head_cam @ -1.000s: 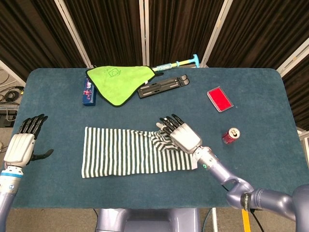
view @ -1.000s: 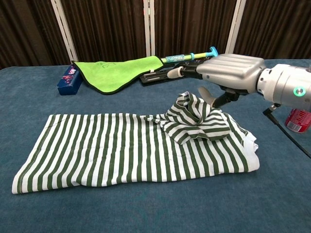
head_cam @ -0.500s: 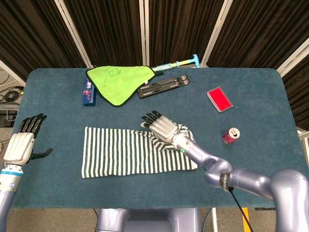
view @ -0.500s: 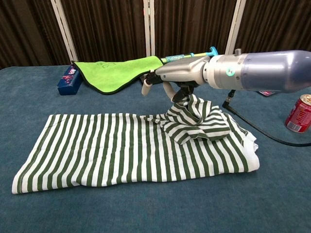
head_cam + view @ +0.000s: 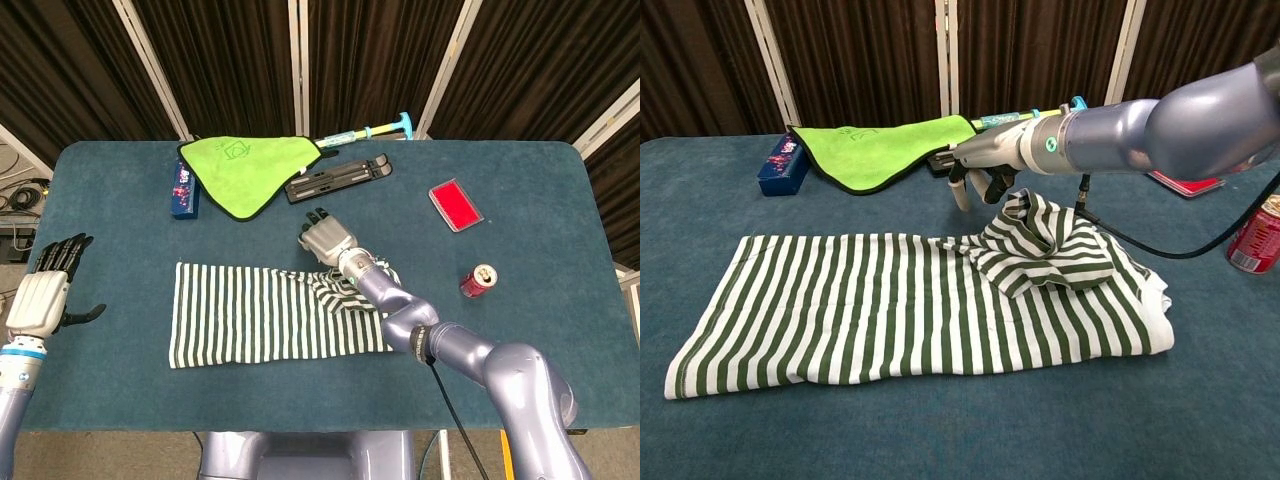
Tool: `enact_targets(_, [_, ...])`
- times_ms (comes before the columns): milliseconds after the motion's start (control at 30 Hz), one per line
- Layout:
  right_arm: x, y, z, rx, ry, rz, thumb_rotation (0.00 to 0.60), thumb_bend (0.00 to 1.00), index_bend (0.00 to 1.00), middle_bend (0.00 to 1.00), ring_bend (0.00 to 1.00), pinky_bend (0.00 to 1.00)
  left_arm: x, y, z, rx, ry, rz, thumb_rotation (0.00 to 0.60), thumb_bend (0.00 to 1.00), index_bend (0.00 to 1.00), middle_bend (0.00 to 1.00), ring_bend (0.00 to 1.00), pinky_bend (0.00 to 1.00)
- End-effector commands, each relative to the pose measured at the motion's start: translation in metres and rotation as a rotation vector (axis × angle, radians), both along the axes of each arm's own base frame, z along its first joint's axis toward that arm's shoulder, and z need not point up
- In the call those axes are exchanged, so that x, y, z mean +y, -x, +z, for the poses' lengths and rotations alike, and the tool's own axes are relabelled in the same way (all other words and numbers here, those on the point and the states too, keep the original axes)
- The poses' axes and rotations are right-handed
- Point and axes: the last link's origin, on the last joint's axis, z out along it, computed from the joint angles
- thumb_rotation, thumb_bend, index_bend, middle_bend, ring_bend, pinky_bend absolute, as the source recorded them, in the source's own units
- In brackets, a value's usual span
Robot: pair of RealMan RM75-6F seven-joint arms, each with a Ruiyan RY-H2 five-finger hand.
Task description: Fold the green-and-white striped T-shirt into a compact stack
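Hovering empty beyond the rumpled green-and-white striped T-shirt (image 5: pixel 265 315), right hand (image 5: pixel 325 238) fingers loosely apart; left hand (image 5: pixel 42 293) spread.

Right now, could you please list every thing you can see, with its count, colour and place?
striped T-shirt: 1, green and white, table centre, sleeve bunched at right
cloth: 1, lime green, far left
small box: 1, blue, left of the cloth
black folded stand: 1, right of the cloth
long tool: 1, teal and yellow, far edge
flat case: 1, red, far right
can: 1, red, right
table: 1, dark teal
left hand: 1, grey, left edge, holding nothing
right hand: 1, grey, above the bunched sleeve, fingers pointing down
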Motion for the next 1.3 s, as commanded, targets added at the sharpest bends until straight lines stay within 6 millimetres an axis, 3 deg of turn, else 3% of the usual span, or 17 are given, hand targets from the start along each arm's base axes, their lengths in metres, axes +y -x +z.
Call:
enact_targets(33, [-0.002,0.01,0.005,0.024,0.011,-0.011,0.6,1.0,0.46,0.27,0.11,0.0,-0.001,-0.001,-0.001,0.001,0.002,-0.004,0.6,0.21,0.0,0.0,0.0,0.0])
enact_targets(500, [0.008,0.034,0.045,0.043,0.056,-0.001,0.6,1.0,0.54,0.32,0.17,0.0,-0.005,-0.006,-0.002,0.0,0.006,-0.026,0.6,0.21,0.0,0.0,0.0,0.0])
enact_targets(767, [0.025,0.049,0.063,0.052,0.055,0.005,0.6,1.0,0.55,0.33,0.18,0.0,-0.008,-0.01,-0.004,-0.003,0.017,-0.044,0.6,0.21,0.0,0.0,0.0,0.0])
enact_targets(1033, [0.044,0.073,0.07,0.074,0.039,-0.015,0.6,1.0,0.55,0.34,0.19,0.0,-0.011,-0.013,-0.004,-0.009,0.019,-0.059,0.6,0.21,0.0,0.0,0.0,0.0])
enact_targets(1300, [0.065,0.085,0.071,0.085,0.015,0.007,0.6,1.0,0.51,0.32,0.2,0.0,-0.013,-0.015,-0.004,-0.01,0.023,-0.068,0.6,0.21,0.0,0.0,0.0,0.0])
